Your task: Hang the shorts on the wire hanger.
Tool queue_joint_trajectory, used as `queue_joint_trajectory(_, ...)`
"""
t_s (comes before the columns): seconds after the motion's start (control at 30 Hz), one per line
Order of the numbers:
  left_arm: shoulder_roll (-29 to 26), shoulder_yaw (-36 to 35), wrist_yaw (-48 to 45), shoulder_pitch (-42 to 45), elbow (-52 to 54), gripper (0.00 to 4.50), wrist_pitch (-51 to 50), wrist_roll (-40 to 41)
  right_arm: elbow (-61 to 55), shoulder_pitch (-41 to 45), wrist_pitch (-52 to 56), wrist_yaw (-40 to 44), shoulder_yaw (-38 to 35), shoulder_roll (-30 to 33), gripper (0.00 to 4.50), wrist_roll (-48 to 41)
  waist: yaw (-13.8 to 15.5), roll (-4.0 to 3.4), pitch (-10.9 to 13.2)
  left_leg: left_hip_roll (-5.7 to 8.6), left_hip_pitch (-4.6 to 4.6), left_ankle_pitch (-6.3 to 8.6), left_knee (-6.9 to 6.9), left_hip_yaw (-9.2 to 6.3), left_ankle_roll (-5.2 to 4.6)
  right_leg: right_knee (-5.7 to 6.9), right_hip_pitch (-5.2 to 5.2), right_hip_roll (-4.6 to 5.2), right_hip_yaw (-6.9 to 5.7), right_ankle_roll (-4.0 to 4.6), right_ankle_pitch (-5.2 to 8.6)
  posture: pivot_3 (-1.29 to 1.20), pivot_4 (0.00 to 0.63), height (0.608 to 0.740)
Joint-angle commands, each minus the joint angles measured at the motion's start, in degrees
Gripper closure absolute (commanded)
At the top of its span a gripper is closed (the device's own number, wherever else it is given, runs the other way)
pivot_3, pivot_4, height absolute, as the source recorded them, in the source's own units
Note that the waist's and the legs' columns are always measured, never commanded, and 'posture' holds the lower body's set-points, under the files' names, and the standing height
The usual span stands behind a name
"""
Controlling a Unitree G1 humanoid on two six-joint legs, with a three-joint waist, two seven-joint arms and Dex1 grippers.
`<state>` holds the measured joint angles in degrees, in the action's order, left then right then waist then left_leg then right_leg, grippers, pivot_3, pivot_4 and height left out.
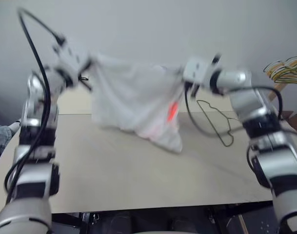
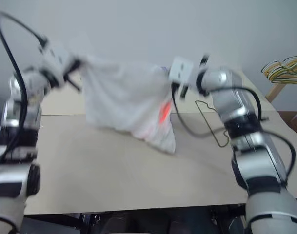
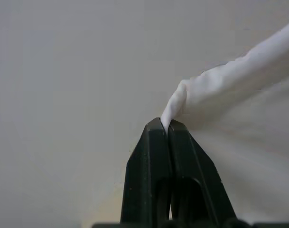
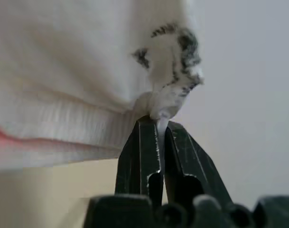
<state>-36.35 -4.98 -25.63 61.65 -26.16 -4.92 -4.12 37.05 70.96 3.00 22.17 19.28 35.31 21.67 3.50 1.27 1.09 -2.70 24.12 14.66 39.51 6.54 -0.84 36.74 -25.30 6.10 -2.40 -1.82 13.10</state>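
- White cloth: the shorts (image 1: 136,102) hang in the air between my two grippers, lowest corner just brushing or just above the table (image 1: 114,170); I cannot tell which.
- My left gripper (image 3: 165,124) is pinched closed on one top corner of the fabric.
- My right gripper (image 4: 158,122) is clamped on the opposite corner, next to dark stitched marks.
- Handling, as I judge it: light, limp, no stiffness; it sags into a pouch between my grips and would slide if either pinch loosened.
- Best hold: the gathered edge, where the cloth is thickest.
- The wire hanger (image 1: 214,119) lies flat on the table beyond my right arm, apart from the shorts.
- It looks thin and springy, hard to pinch off the surface.
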Motion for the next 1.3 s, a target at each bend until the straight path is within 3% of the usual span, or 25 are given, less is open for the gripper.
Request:
queue_joint_trajectory(0.03,-1.9,-9.1,6.7,4.2,2.0,4.49,4.1,4.8,1.8,2.5,-8.8,-15.7,-5.7,1.7,4.5,2.3,-0.8,0.0,0.0,0.0,-0.05,0.04,-0.21,-0.01,0.06,-0.06,0.0,0.02,-0.13,-0.04,0.04,0.11,0.0,0.74)
queue_joint_trajectory(0.17,-5.6,-14.5,1.3,0.2,9.7,4.49,5.4,11.9,-7.9,-4.3,-12.7,-17.1,-8.2,2.9,4.5,1.8,-3.3,0.0,0.0,-0.02,-0.49,0.12,-1.01,-0.11,0.21,-0.23,0.18,0.12,-0.82,-0.17,0.14,0.12,0.0,0.74)
queue_joint_trajectory(0.23,-8.3,-15.2,-4.4,-6.4,14.6,4.49,8.0,14.1,-13.7,-9.6,-14.1,-15.3,-8.1,4.0,4.5,2.3,-4.3,-0.01,0.0,-0.03,-0.6,0.12,-1.19,-0.09,0.21,-0.57,0.35,0.19,-1.09,-0.17,0.15,0.12,0.0,0.74)
queue_joint_trajectory(0.33,-11.9,-16.9,-13.8,-17.4,23.5,4.49,2.1,21.8,-21.8,-17.5,-14.7,-9.0,-7.4,5.6,4.5,0.9,-4.8,-0.05,0.0,-0.02,-0.87,0.11,-1.06,-0.05,0.22,-0.93,0.9,0.28,-1.24,-0.05,0.23,0.13,0.0,0.74)
queue_joint_trajectory(0.43,-17.9,-17.5,-28.6,-36.8,30.4,4.49,4.4,23.7,-28.5,-27.5,-19.6,-0.2,-3.8,8.9,4.5,0.3,-5.1,-0.09,0.1,-0.1,-0.98,0.12,-0.58,-0.05,0.15,-0.81,1.15,0.27,-1.22,0.08,0.18,0.13,0.0,0.74)
queue_joint_trajectory(0.53,-23.1,-16.9,-37.9,-54.9,33.7,4.49,7.6,20.2,-29.9,-34.1,-23.8,6.3,0.3,11.7,4.5,2.6,-4.7,-0.11,0.1,-0.13,-1.5,0.25,-0.51,0.08,-0.09,-0.76,1.43,0.33,-1.06,0.22,0.13,0.13,0.0,0.74)
queue_joint_trajectory(0.57,-23.7,-17.0,-39.4,-59.5,35.4,4.49,6.2,20.4,-30.2,-36.3,-24.4,9.0,1.1,12.1,4.5,1.5,-4.5,-0.11,0.1,-0.18,-1.64,0.42,-0.52,0.12,-0.48,-0.74,1.49,0.29,-1.0,0.21,0.14,0.12,0.0,0.74)
queue_joint_trajectory(0.7,-26.1,-17.2,-44.6,-74.6,41.0,4.49,3.8,18.6,-32.6,-42.4,-29.5,19.2,4.6,15.3,4.5,-1.5,-3.4,-0.19,0.2,-0.31,-2.45,0.43,-0.55,0.11,-0.36,-0.64,2.16,0.28,-0.93,0.43,0.49,0.13,0.0,0.74)
queue_joint_trajectory(0.93,-28.6,-15.9,-46.2,-86.5,45.6,4.49,4.3,10.1,-39.1,-46.6,-30.0,31.8,4.8,18.9,4.5,-6.9,-2.6,-0.17,0.2,-0.26,-2.35,0.54,-0.55,0.02,-0.77,-0.68,2.03,0.27,-0.59,0.39,0.18,0.12,0.0,0.74)
queue_joint_trajectory(1.27,-27.6,-23.3,-52.5,-97.6,55.3,4.49,0.4,11.1,-43.2,-49.6,-29.2,38.5,2.6,22.0,4.5,-10.8,-2.6,-0.16,0.2,-0.3,-2.52,0.57,-0.53,0.05,-0.75,-0.64,2.07,0.26,-0.52,0.37,0.59,0.12,0.0,0.74)
queue_joint_trajectory(1.3,-27.6,-23.2,-52.3,-97.4,54.9,4.5,0.6,10.9,-43.5,-49.8,-29.3,38.8,2.4,22.0,4.2,-11.3,-2.6,-0.16,0.2,-0.3,-2.51,0.57,-0.54,0.05,-0.75,-0.65,2.06,0.25,-0.52,0.36,0.59,0.12,0.0,0.74)
